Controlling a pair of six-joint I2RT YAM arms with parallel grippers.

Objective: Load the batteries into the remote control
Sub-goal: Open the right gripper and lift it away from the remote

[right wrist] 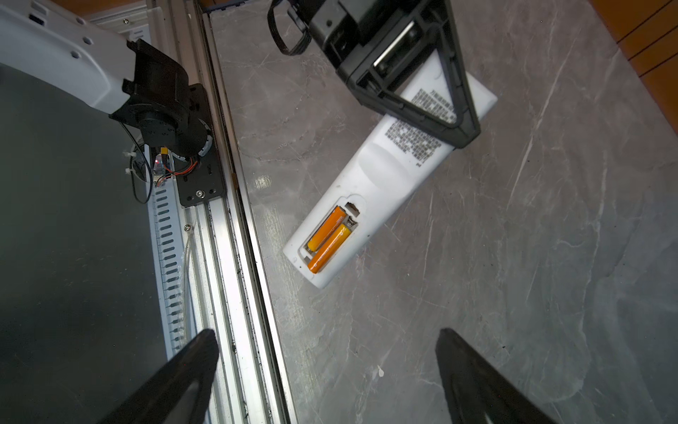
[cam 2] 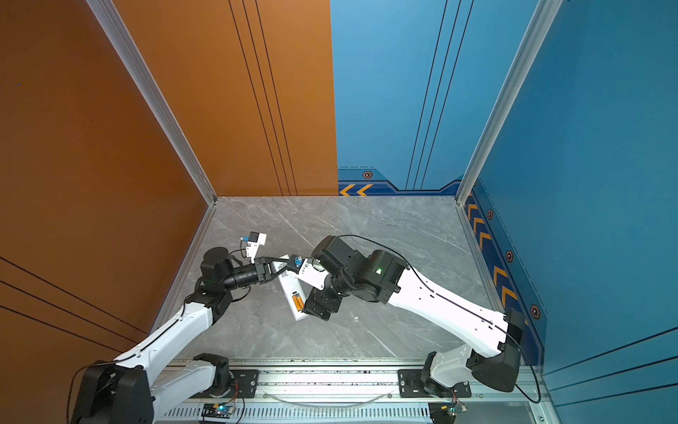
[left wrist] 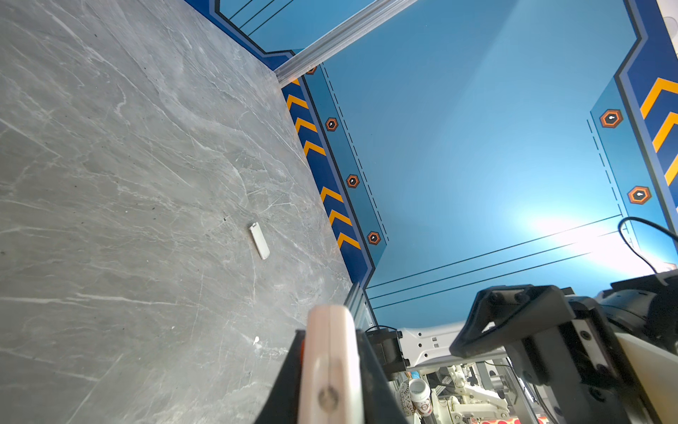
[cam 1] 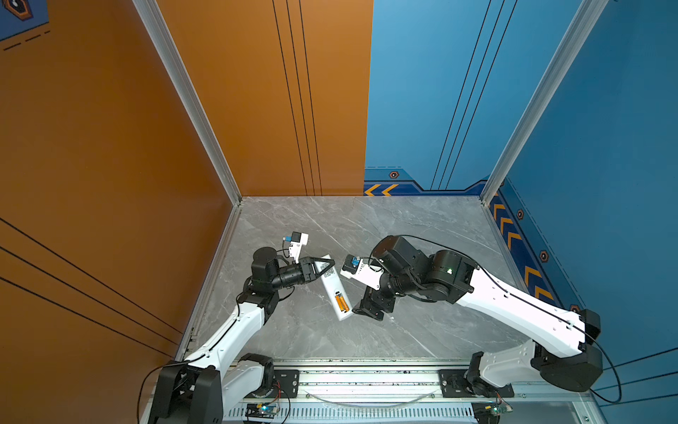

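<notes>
Held back-up in the air above the grey marble table (cam 1: 403, 227), the remote control (right wrist: 381, 183) has its battery bay uncovered, and the batteries (right wrist: 328, 238) sit side by side inside it, two orange cylinders with pale tips. In both top views the remote (cam 1: 332, 286) stretches diagonally between the two arms, its bay end pointing toward the rail at the table's near edge.

The left gripper (cam 1: 330, 265) has its fingers (right wrist: 458, 102) closed on the far end of the remote, over the printed text on the white back; the left wrist view shows the rounded white edge of the remote (left wrist: 330, 367) clamped between the two black fingers.

The right gripper (cam 1: 361, 312) hangs just beside the bay end of the remote, its fingers (right wrist: 183, 378) spread wide and holding nothing. In the right wrist view the two dark fingertips stand well apart, with bare table and the aluminium rail (right wrist: 227, 257) between them, clear of the remote.

A small flat grey-white cover plate (left wrist: 259, 241) lies alone on the table in the left wrist view, well apart from the remote, near the blue wall with orange chevrons (left wrist: 332, 194)
</notes>
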